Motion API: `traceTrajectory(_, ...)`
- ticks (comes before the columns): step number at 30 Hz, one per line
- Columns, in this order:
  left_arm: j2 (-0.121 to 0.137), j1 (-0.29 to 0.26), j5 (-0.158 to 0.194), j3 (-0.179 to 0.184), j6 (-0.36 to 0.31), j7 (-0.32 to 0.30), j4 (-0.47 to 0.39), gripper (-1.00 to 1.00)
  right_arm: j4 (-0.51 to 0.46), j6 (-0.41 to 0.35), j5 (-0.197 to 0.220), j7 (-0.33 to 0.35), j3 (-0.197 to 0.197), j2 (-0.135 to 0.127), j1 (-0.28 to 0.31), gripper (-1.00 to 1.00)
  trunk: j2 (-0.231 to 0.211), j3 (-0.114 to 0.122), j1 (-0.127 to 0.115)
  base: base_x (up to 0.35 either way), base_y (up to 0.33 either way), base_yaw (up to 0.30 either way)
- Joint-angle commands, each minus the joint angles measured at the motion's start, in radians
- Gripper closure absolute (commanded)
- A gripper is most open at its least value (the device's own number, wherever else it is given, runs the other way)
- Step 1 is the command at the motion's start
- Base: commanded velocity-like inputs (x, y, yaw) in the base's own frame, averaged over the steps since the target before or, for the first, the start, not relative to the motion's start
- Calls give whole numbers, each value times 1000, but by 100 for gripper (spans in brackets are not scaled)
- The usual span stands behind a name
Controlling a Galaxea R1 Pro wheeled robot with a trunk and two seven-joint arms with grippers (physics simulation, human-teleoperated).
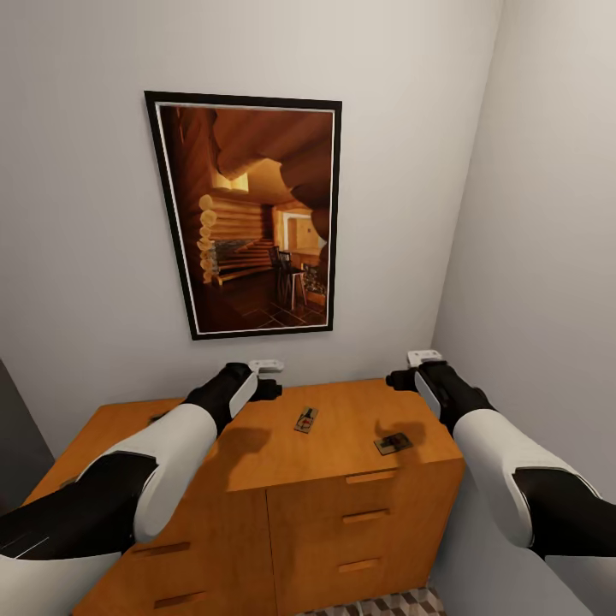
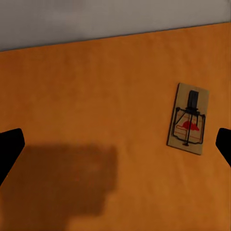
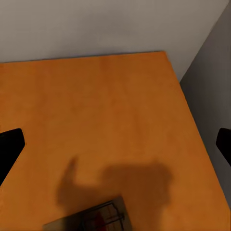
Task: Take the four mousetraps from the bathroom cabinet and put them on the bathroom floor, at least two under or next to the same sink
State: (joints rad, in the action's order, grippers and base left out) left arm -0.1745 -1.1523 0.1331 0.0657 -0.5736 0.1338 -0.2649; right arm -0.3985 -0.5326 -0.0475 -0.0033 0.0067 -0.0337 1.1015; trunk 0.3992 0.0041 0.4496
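Hovering over the cabinet, left gripper and right gripper spread wide. Two mousetraps: one mid-top, another near the front edge. Risk: a nudge slides it off.

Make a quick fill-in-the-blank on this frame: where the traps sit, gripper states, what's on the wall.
1. Two mousetraps, one near the middle and one toward the front right, lie on the ____ of the cabinet.
2. The left gripper and right gripper both hover with fingers ____, holding nothing.
3. On the wall above the cabinet hangs a framed ____ of a log-cabin room.

Missing words: top; open; picture
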Motion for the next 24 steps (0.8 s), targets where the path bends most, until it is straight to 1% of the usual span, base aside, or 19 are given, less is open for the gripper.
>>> traceTrajectory(1,0,0,11,7,-4,8,-1,-100,-1,-5,-5,2,1,0,0,-100,1,0,0,0,0,0)
traceTrajectory(14,0,0,14,5,0,6,0,-100,7,-7,-4,9,2,0,0,-100,1,0,0,0,0,0)
traceTrajectory(19,0,0,14,4,1,6,2,-100,37,-12,-4,9,0,0,0,-100,1,0,0,0,0,0)
traceTrajectory(24,0,0,14,5,12,6,19,-100,53,-58,-5,10,-2,-1,3,-100,1,0,0,0,0,0)
